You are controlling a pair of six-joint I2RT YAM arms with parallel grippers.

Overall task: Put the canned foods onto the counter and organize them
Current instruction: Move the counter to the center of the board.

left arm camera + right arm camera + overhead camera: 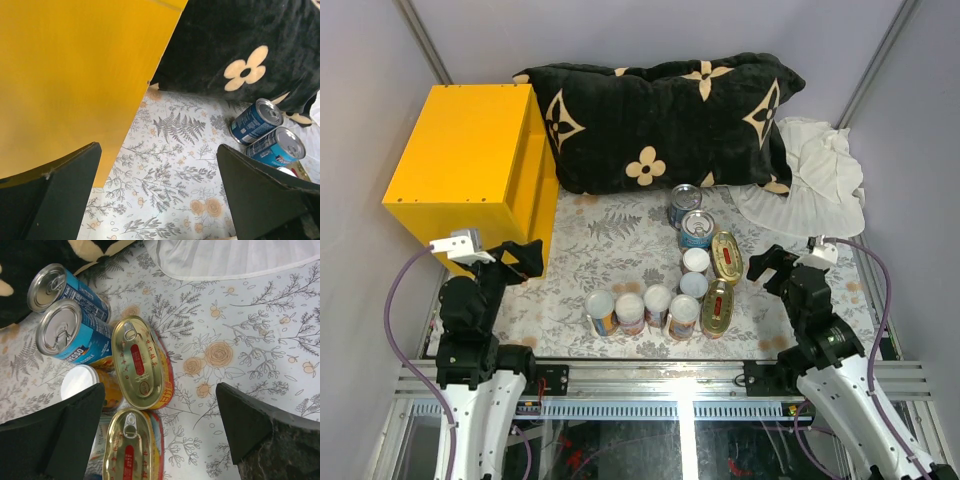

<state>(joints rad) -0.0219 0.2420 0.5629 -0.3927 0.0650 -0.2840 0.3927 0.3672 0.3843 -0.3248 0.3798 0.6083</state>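
The canned foods stand in a cluster on the floral cloth. Two blue-labelled cans are at the back, two oval gold tins on the right, and several white-lidded cans in front. The counter, a yellow box, stands at the far left with nothing on top. My left gripper hangs open and empty beside the box's lower right corner. My right gripper is open and empty just right of the oval tins.
A black flower-patterned pillow lies along the back. A crumpled white cloth sits at the back right. Grey walls close in the sides, and a metal rail runs along the near edge.
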